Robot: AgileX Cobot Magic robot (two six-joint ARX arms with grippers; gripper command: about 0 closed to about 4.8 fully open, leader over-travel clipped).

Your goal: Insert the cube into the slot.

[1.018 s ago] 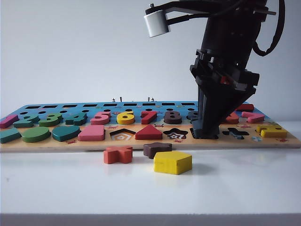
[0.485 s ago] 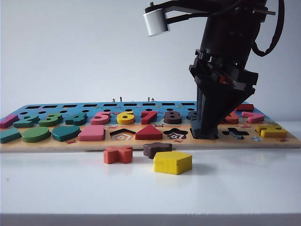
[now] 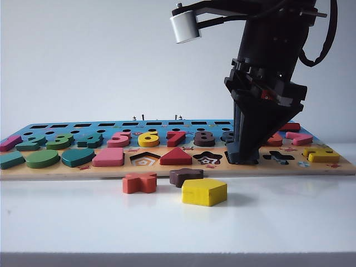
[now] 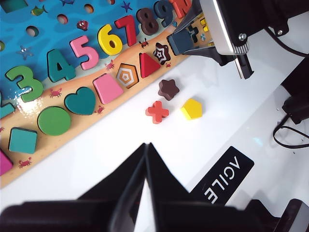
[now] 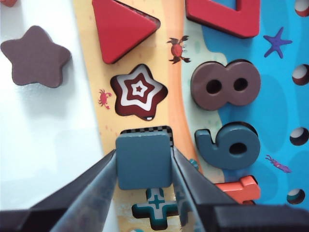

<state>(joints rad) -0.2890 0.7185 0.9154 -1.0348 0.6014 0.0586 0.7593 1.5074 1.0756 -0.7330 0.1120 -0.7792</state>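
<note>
The cube (image 5: 144, 161), a flat dark navy square block, lies over the slot (image 5: 145, 130); only a thin checkerboard strip of the slot shows along one edge. My right gripper (image 5: 145, 166) points down onto the board, its two fingers against opposite sides of the cube. In the exterior view the right gripper (image 3: 242, 158) stands on the board's front row, right of the star cut-out. In the left wrist view the cube (image 4: 181, 42) shows under that arm. My left gripper (image 4: 146, 145) hangs shut and empty above the bare white table, away from the board.
The wooden puzzle board (image 3: 55, 169) holds coloured numbers and shapes. Loose in front of it lie a yellow pentagon (image 3: 204, 192), a brown star (image 3: 186, 176) and a red cross (image 3: 139, 182). Star cut-out (image 5: 139, 96) and cross cut-out (image 5: 157, 209) flank the slot.
</note>
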